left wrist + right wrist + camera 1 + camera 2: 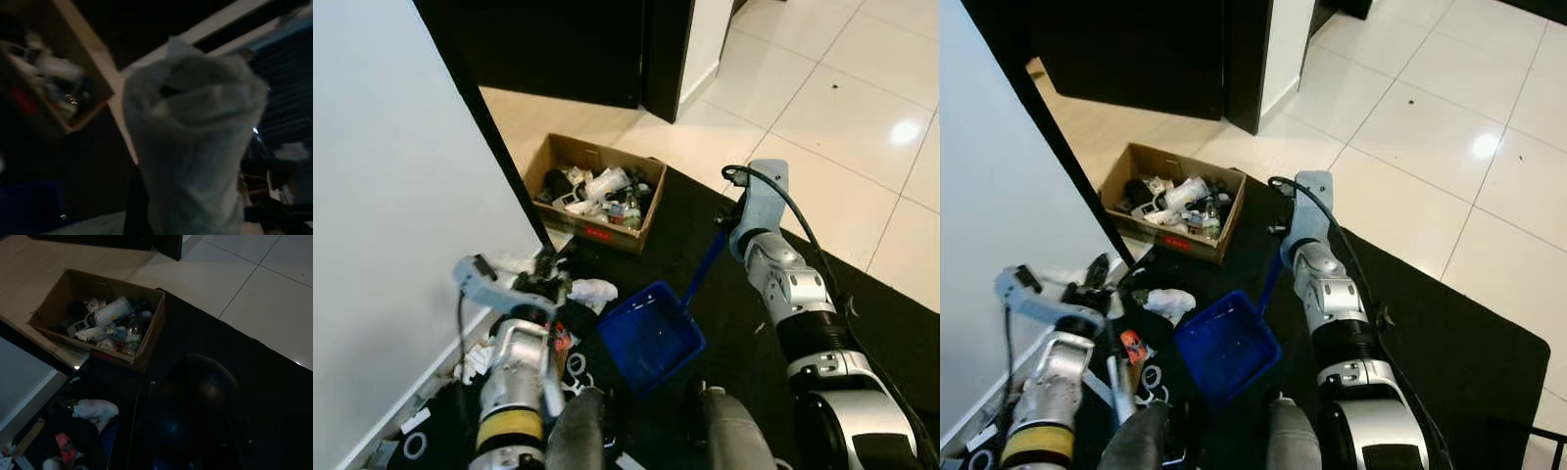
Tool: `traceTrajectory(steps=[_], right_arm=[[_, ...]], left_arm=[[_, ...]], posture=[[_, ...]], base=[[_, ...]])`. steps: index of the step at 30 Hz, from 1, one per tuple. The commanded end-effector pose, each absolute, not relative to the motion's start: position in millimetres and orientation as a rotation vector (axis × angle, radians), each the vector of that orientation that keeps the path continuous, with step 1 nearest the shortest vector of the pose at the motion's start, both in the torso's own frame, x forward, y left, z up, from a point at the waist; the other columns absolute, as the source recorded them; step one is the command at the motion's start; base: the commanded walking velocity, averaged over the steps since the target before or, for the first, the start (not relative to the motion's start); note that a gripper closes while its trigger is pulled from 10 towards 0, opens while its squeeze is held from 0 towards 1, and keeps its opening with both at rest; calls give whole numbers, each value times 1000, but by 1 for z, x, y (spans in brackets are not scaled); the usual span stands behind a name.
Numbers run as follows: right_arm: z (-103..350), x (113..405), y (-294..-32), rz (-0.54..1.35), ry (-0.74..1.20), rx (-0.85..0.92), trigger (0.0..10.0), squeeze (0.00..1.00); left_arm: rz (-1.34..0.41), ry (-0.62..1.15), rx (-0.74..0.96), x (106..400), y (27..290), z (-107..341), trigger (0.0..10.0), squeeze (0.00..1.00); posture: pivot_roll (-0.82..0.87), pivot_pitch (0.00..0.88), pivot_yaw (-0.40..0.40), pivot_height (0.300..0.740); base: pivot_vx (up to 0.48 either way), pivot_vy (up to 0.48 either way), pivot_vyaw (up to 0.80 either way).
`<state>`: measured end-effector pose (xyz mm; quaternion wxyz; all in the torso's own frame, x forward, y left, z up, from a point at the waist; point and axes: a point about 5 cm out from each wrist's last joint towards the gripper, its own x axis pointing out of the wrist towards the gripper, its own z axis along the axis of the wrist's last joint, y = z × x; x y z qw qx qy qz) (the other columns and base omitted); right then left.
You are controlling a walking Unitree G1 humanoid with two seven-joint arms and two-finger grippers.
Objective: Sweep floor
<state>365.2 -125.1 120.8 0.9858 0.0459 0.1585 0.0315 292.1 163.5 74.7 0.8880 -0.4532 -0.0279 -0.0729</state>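
The robot stands on a black floor mat [744,294] laid over glossy white floor tiles [842,108], beside a white wall [391,196] with a black edge strip.

A blue plastic dustpan [651,335] with a long blue handle rests on the mat directly in front of the robot, its scoop tilted toward the wall side. The handle runs up to the right gripper [724,223], which is at the handle's upper end; the fingers themselves are hidden behind the wrist, and the right wrist view is too dark to show them, so I cannot tell whether they are together or apart.

The left gripper [543,276] is beside the wall, over a scatter of litter. In the left wrist view a pale crumpled piece of paper or cloth [195,147] sits close to the camera. Whether the fingers are clamped on it cannot be told.

The litter [514,352] lies against the wall's base: white crumpled tissue [592,291], paper scraps, an orange item and white rings on the dark mat, just beside the dustpan's wall-side rim.

An open brown cardboard box [597,191] filled with bottles and mixed refuse stands at the mat's far edge, beyond the dustpan.
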Motion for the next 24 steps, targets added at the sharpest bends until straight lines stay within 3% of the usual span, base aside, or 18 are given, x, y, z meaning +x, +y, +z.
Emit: traceTrajectory(steps=[1,18,21,24], right_arm=[[105,359,-118,92,387,139,10000,0],[104,358,-118,94,388,141,10000,0],[104,358,-118,94,389,140,10000,0],[102,358,-119,91,391,141,10000,0]], left_arm=[[-184,-68,-1047,293,143,78,10000,0],[-273,-145,-1202,307,109,121,10000,0],[-273,-160,-1182,306,114,125,10000,0],[-268,-210,-1090,304,139,137,10000,0]], posture=[[-8,235,5,740],[-5,225,2,740],[-3,225,5,740],[1,226,7,740]], base=[[0,0,0],[0,0,0],[0,0,0],[0,0,0]])
